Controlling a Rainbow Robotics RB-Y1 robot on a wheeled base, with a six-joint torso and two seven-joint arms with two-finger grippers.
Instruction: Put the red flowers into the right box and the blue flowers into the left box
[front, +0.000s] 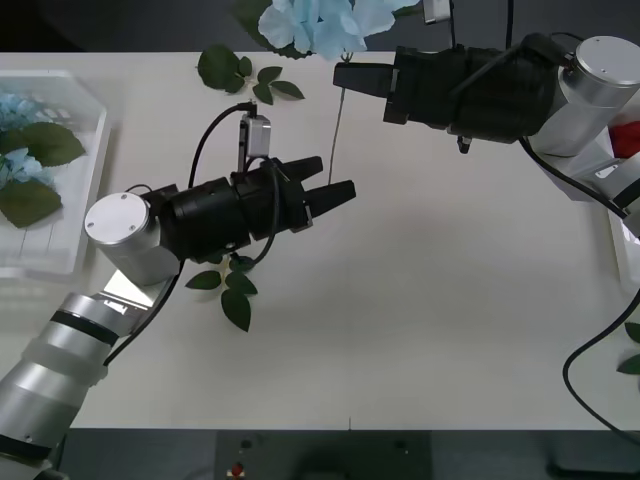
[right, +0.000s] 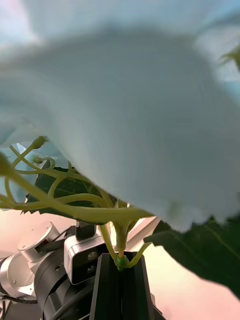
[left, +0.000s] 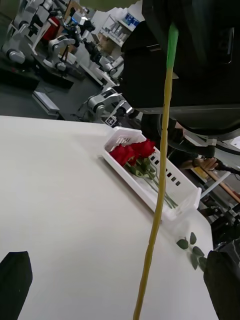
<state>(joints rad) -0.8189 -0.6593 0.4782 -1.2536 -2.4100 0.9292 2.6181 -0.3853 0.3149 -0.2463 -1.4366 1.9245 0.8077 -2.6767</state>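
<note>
My right gripper (front: 345, 76) is shut on a pale blue flower (front: 322, 22) just under its head, held above the table's far edge. In the right wrist view the black fingers (right: 120, 285) pinch the stem base below the petals (right: 125, 100). The thin stem (front: 336, 135) hangs down toward my left gripper (front: 335, 195), which is open beside the stem's lower end. In the left wrist view the stem (left: 159, 200) runs between the open fingers (left: 15, 280). The left box (front: 95, 130) holds blue flowers (front: 15, 108) and leaves. The right box (left: 150, 192) holds red flowers (left: 134, 151).
A loose leaf sprig (front: 248, 76) lies at the table's far side and another (front: 230, 292) lies under my left arm. A small sprig (left: 192, 247) rests near the right box. The right box's rim (front: 618, 245) shows at the table's right edge.
</note>
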